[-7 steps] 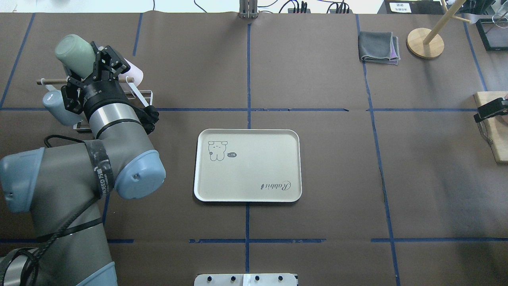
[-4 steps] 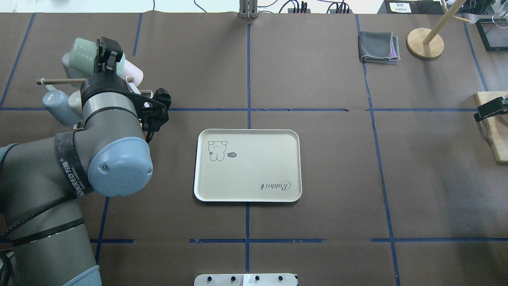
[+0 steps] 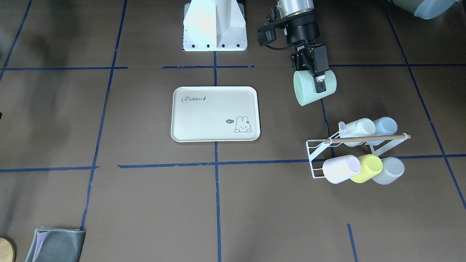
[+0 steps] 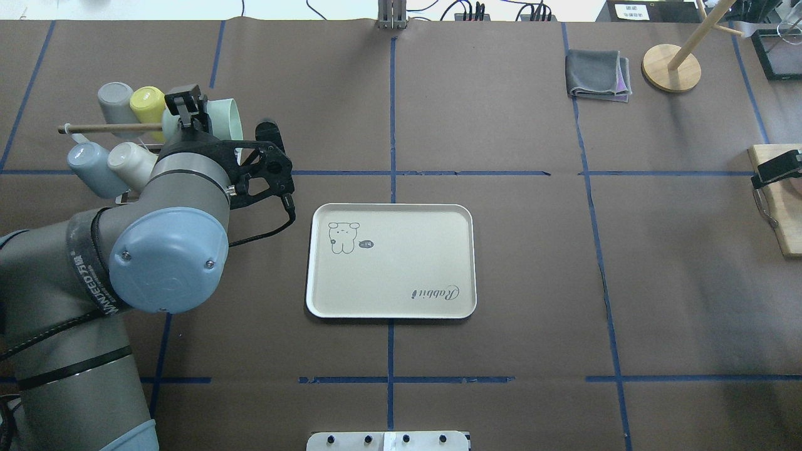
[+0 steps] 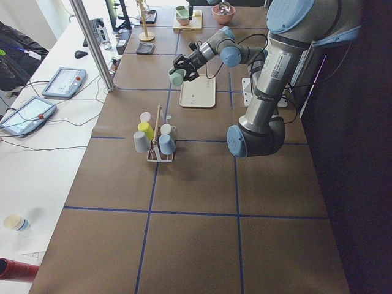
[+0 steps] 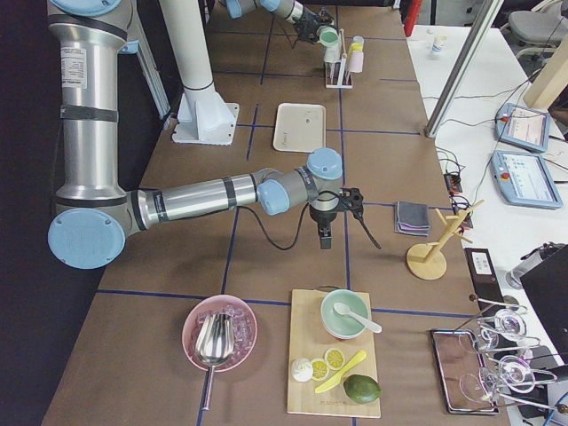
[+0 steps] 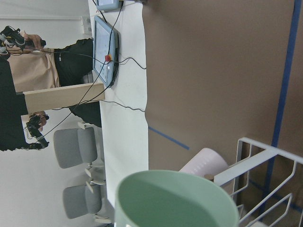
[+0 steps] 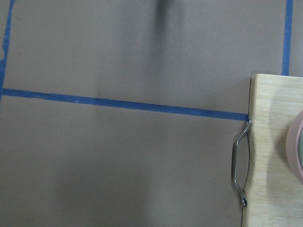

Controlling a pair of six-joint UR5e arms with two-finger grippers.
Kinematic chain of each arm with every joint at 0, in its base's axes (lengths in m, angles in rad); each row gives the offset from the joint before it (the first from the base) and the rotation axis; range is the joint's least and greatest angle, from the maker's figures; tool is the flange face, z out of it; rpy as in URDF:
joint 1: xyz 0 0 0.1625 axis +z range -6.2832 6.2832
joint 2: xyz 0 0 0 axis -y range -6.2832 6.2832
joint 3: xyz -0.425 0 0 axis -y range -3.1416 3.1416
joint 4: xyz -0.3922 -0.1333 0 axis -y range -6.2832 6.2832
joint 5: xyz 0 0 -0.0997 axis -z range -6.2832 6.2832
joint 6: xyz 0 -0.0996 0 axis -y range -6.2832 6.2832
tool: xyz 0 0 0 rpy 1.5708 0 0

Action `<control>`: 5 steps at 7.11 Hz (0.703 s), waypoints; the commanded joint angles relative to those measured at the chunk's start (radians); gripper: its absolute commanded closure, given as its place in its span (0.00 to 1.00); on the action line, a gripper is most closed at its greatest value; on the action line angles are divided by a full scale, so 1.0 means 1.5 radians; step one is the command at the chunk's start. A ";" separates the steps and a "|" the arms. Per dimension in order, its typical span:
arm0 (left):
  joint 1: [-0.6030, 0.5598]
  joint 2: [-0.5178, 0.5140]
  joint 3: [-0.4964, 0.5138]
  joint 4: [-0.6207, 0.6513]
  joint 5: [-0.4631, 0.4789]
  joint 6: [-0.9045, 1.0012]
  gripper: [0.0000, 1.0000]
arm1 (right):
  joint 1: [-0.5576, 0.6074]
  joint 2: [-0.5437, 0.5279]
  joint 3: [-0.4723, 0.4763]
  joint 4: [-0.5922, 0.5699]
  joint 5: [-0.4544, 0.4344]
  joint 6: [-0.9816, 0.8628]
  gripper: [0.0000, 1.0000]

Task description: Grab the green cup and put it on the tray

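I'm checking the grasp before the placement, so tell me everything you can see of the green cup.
The green cup is a smooth, pale mint, plastic-looking tumbler, handleless, slightly tapered, and empty inside. It is held in the air, tipped on its side with its open mouth towards the tray. It is off to the tray's side and clear of the rack. Only the fingers of the left gripper touch it.

Brown table surface (image 8: 118, 179), blue tape line (image 8: 123, 105), wooden board (image 8: 270, 198) with metal handle (image 8: 239, 163), pink bowl rim (image 8: 293, 146)
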 commanded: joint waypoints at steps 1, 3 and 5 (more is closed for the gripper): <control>0.002 0.001 0.010 -0.087 -0.047 -0.128 0.52 | 0.004 0.000 0.001 -0.001 0.001 0.000 0.00; 0.008 0.001 0.088 -0.308 -0.099 -0.239 0.52 | 0.007 -0.001 0.000 -0.001 0.001 0.000 0.00; 0.019 0.002 0.163 -0.491 -0.099 -0.287 0.54 | 0.010 -0.001 0.001 -0.001 0.003 -0.001 0.00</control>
